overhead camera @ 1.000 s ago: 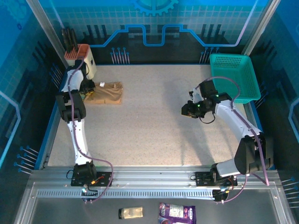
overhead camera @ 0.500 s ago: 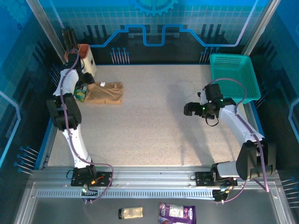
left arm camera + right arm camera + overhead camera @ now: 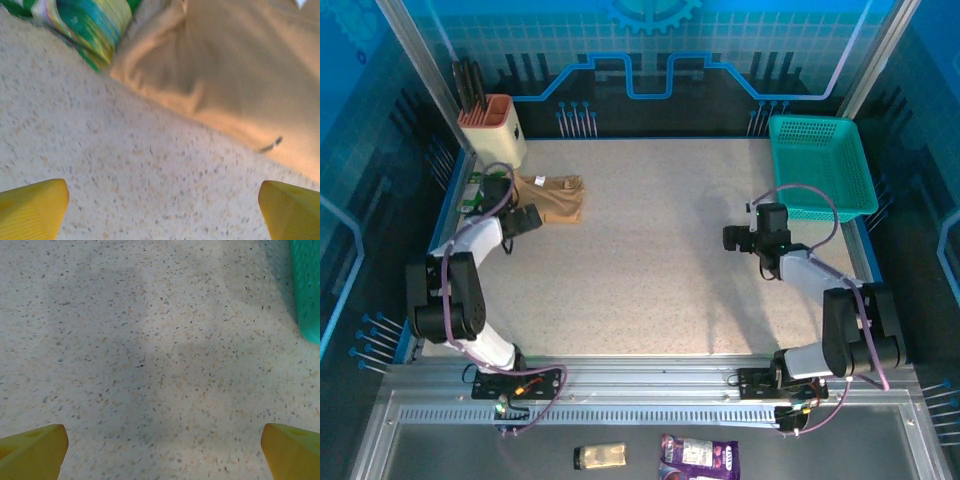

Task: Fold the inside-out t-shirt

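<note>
Just beside t-shirt (image 3: pixel 235 75), green packet (image 3: pixel 95 25); teal basket (image 3: pixel 820 165) far right.

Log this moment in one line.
shirt: folded bundle, far left | left gripper: open, empty, near shirt | right gripper: open, empty

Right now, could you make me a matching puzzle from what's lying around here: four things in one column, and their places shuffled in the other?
Things
1. folded tan fabric t-shirt
2. teal plastic mesh basket
3. purple foil packet
4. orange holder of black handles

Places
A. on the grey metal ledge at the near side
B. upright at the far left corner
C. at the far right edge of the speckled table
D. flat on the table's left side, beside the open left gripper

Pairs: 1-D, 2-C, 3-A, 4-B
</note>
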Tool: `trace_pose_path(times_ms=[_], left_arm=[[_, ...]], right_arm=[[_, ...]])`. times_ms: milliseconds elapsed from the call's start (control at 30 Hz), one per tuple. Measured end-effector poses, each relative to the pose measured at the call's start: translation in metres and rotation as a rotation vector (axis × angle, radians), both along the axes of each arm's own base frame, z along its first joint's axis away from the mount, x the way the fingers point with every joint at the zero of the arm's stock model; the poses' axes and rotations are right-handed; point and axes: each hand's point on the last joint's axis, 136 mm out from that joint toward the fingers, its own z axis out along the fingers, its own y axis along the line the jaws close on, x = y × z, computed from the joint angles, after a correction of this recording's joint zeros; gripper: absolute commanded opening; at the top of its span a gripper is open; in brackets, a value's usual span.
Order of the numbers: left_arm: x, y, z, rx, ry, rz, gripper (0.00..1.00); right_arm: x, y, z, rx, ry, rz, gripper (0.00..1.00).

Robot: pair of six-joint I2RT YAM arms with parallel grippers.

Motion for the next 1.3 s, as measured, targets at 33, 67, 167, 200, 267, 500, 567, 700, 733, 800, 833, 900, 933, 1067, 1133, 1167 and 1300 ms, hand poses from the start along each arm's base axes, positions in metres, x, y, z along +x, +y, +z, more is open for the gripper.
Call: trace_pose_path(times_ms=[33, 67, 167, 200, 267, 500, 567, 700, 733, 800, 833, 900, 933, 1067, 1133, 1167, 1300], left_arm=[[-0.005, -0.005, -0.005, 0.010, -0.019, -0.017, 0.99], [-0.010, -0.010, -0.011, 0.021, -0.036, -0.039, 0.99], [-0.021, -0.021, -0.026, 0.035, -0.095, -0.099, 0.99], [-0.024, -0.023, -0.029, 0.035, -0.111, -0.114, 0.99], [-0.024, -0.029, -0.028, 0.033, -0.183, -0.157, 0.99], [0.003, -0.059, 0.005, -0.016, -0.453, -0.316, 0.99], [0.009, -0.068, 0.012, -0.022, -0.499, -0.370, 0.99], [0.011, -0.078, 0.021, -0.022, -0.566, -0.423, 0.99], [0.010, -0.078, 0.021, -0.017, -0.571, -0.429, 0.99], [0.009, -0.081, 0.022, -0.007, -0.589, -0.442, 0.99], [0.009, -0.083, 0.021, -0.001, -0.608, -0.451, 0.99], [0.006, -0.086, 0.013, -0.005, -0.596, -0.458, 0.99], [0.005, -0.087, 0.009, -0.006, -0.586, -0.458, 0.99], [0.006, -0.093, 0.009, 0.030, -0.580, -0.466, 0.99], [0.006, -0.094, 0.009, 0.038, -0.579, -0.466, 0.99], [0.006, -0.093, 0.009, 0.042, -0.578, -0.463, 0.99], [0.007, -0.091, 0.009, 0.051, -0.576, -0.451, 0.99]], right_arm=[[0.004, -0.001, -0.002, -0.015, -0.021, 0.004, 1.00], [0.008, -0.002, -0.003, -0.030, -0.046, 0.008, 1.00], [0.019, -0.002, -0.002, -0.058, -0.127, 0.028, 1.00], [0.021, -0.002, -0.001, -0.063, -0.150, 0.034, 1.00], [0.022, -0.001, 0.001, -0.070, -0.198, 0.047, 1.00], [0.014, -0.004, -0.006, -0.039, -0.294, 0.079, 1.00], [0.014, -0.004, -0.007, -0.035, -0.302, 0.082, 1.00], [0.019, -0.004, 0.004, -0.033, -0.352, 0.080, 1.00], [0.020, -0.004, 0.006, -0.033, -0.360, 0.080, 1.00], [0.021, -0.004, 0.008, -0.033, -0.369, 0.079, 1.00], [0.021, -0.004, 0.008, -0.033, -0.371, 0.079, 1.00], [0.021, -0.004, 0.009, -0.032, -0.375, 0.079, 1.00], [0.021, -0.004, 0.009, -0.032, -0.376, 0.079, 0.99], [0.021, -0.003, 0.010, -0.033, -0.378, 0.080, 1.00], [0.021, -0.002, 0.010, -0.035, -0.379, 0.090, 1.00], [0.021, -0.001, 0.010, -0.035, -0.379, 0.096, 1.00], [0.021, 0.003, 0.011, -0.025, -0.382, 0.119, 1.00]])
